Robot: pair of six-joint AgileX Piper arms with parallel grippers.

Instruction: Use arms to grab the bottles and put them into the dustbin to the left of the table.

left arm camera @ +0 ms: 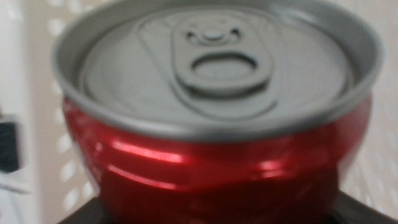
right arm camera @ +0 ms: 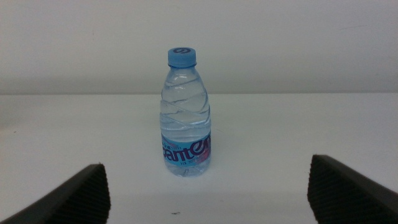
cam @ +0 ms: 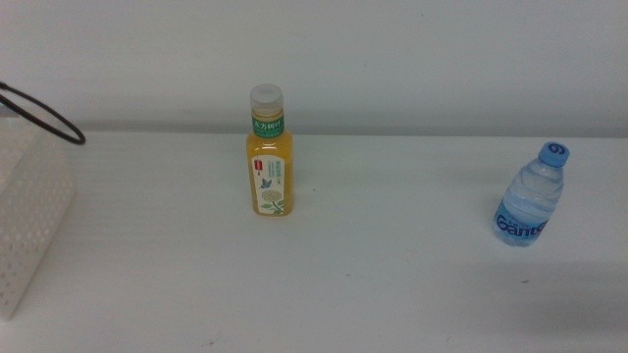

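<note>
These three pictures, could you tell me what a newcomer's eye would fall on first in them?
The red can fills the left wrist view, held in the left end effector, with the perforated bin wall behind it. On the white table, the orange juice bottle stands mid-table. The water bottle stands upright ahead of the open right end effector.

Your middle view looks forward and down over the table [cam: 392, 284]. Your left wrist view sits tight against the red can [left arm camera: 217, 162]. Your right wrist view faces the water bottle [right arm camera: 185, 115] level, nearby; both show it [cam: 531, 196].
</note>
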